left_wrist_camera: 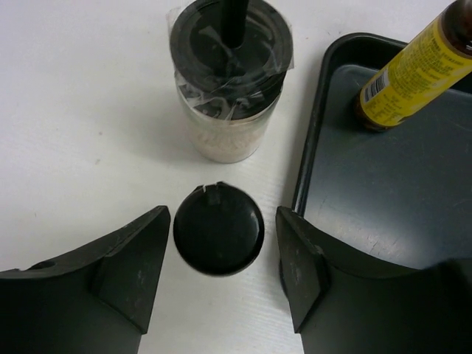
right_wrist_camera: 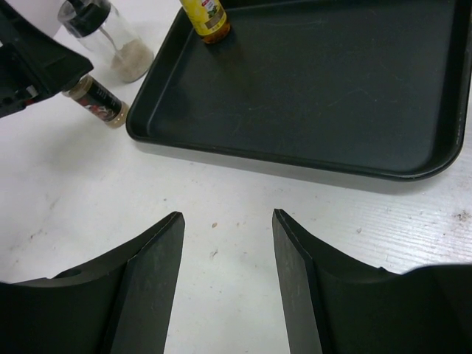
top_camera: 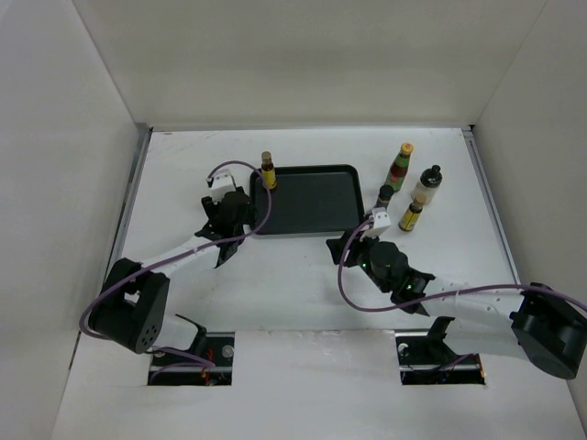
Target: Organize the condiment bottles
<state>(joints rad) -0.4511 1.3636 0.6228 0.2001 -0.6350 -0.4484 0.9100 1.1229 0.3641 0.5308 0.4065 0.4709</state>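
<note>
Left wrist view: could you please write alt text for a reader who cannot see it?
The open left gripper brackets a black-capped jar seen from above on the white table. Behind it stands a cream bottle with a black cap; to the right, a yellow-labelled bottle stands in a corner of the black tray.

surface: white table [top_camera: 275, 298] | plain white walls [top_camera: 312, 55] on three sides | light: even

Bright, even light; soft shadows.
</note>
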